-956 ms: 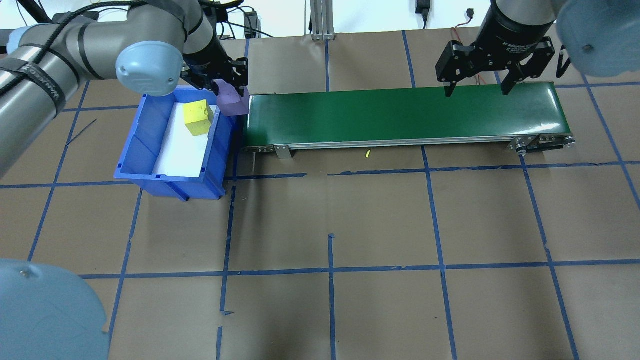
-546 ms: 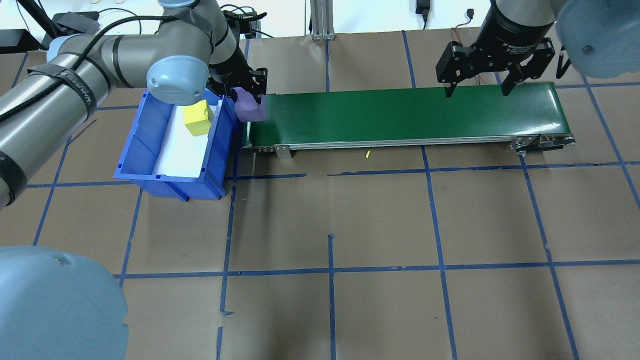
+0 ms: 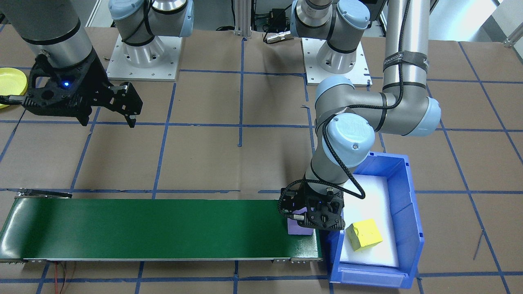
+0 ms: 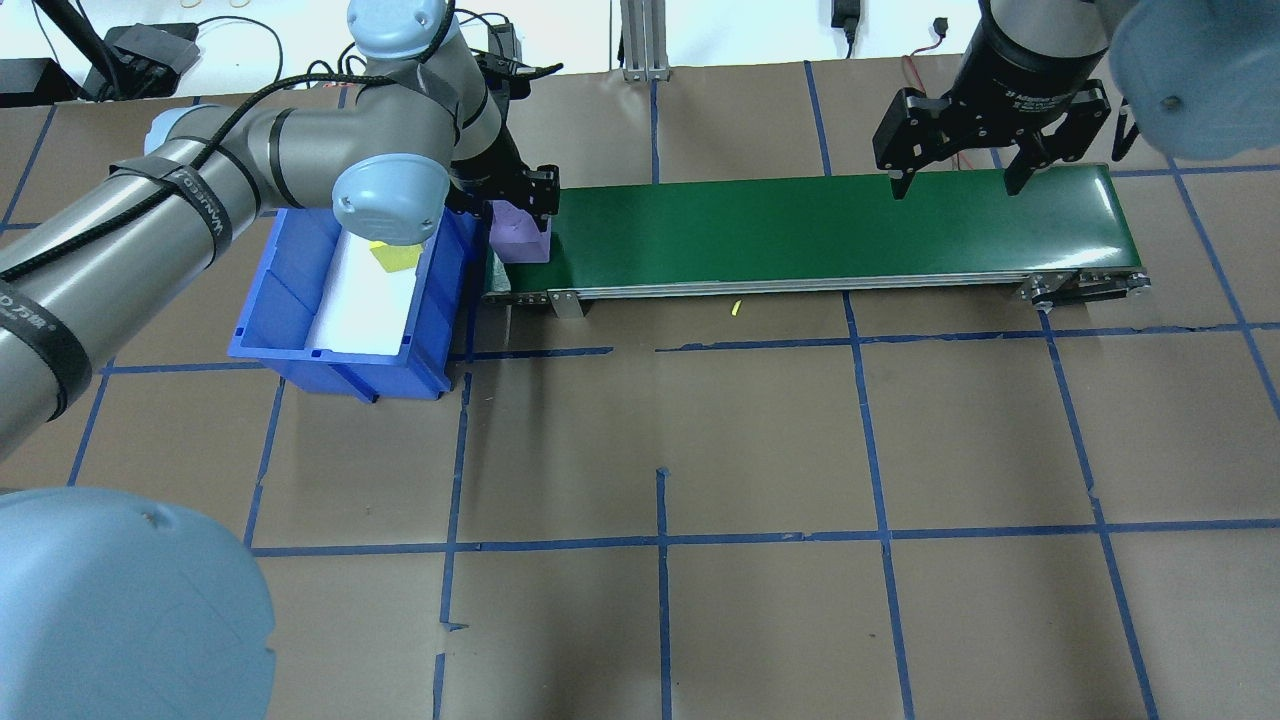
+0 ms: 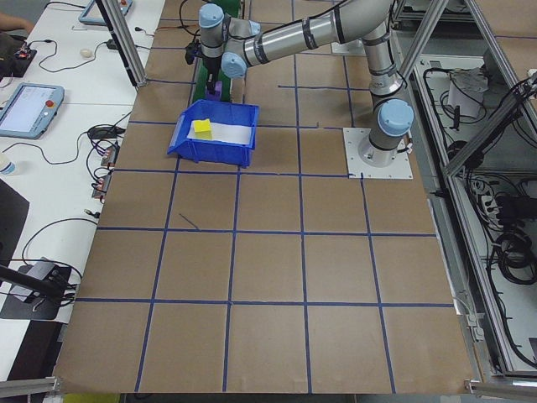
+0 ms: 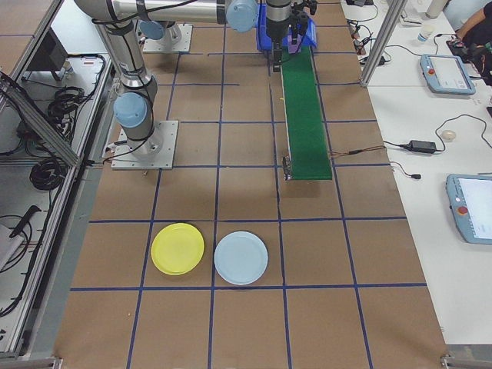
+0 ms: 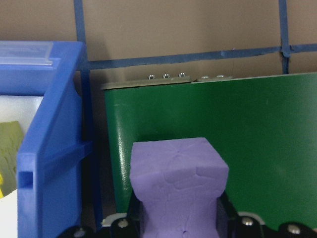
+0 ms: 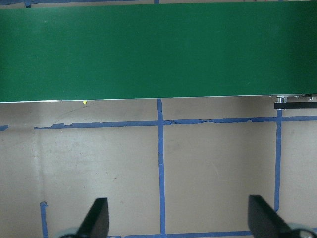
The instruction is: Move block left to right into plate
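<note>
at the belt's [image 4: 820, 228] end next to the blue bin [image 4: 300, 300], the left claw [image 4: 520, 215] is clamped on a purple block [image 4: 518, 238], holding it low over the green surface; whether the block touches the belt cannot be told. in the left wrist view the block [image 7: 178, 191] sits squeezed between the jaws, with the bin wall [image 7: 49, 158] just beside it and the belt [image 7: 237, 148] spread out ahead. a yellow block [image 3: 363, 234] lies tilted on the white liner inside the bin [image 3: 402, 175], apart from the claw [image 3: 311, 220].

the right claw [image 4: 955, 180] hangs above the desk beside the belt, its fingers [image 8: 96, 218] spread wide apart and holding nothing. in the front view it [image 3: 107, 118] hovers over bare desk [image 3: 204, 155], near the belt [image 3: 155, 228].

the yellow plate [image 6: 177, 248] rests on the desk well apart from the belt [image 6: 304, 115], just beside a pale blue plate [image 6: 241, 257]. its edge [image 3: 10, 85] also shows at the front view's side.
</note>
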You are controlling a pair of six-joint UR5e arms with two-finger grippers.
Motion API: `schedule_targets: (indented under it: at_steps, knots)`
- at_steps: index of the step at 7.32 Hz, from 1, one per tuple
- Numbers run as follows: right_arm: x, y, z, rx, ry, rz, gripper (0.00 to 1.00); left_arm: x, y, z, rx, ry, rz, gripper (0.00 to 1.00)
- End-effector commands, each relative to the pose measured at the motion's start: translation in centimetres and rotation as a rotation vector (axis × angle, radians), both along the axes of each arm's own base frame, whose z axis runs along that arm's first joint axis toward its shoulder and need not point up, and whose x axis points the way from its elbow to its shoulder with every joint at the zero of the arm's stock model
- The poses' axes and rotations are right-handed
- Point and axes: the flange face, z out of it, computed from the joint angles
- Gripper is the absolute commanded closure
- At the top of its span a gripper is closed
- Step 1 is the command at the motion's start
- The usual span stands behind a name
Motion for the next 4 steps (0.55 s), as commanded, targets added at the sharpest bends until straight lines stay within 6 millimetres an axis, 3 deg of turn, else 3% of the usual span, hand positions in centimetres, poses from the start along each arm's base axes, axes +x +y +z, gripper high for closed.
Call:
schedule_targets:
  at_steps: [1, 3, 4]
  knots:
    - [0.0, 0.0, 0.0, 0.0, 0.001, -0.001, 0.0, 0.1, 0.1, 1.4, -0.035, 0.004, 0.005, 0.0]
    - [0.0, 0.0, -0.1, 0.002, 0.0, -0.004, 0.0, 0.8, -1.5, 5.3, -0.107, -0.006, 0.016, 0.0]
    - [0.0, 0.0, -0.1, 0.002, 0.0, -0.005, 0.0, 4.4, -2.5, 6.2, -0.12, -0.008, 0.063, 0.0]
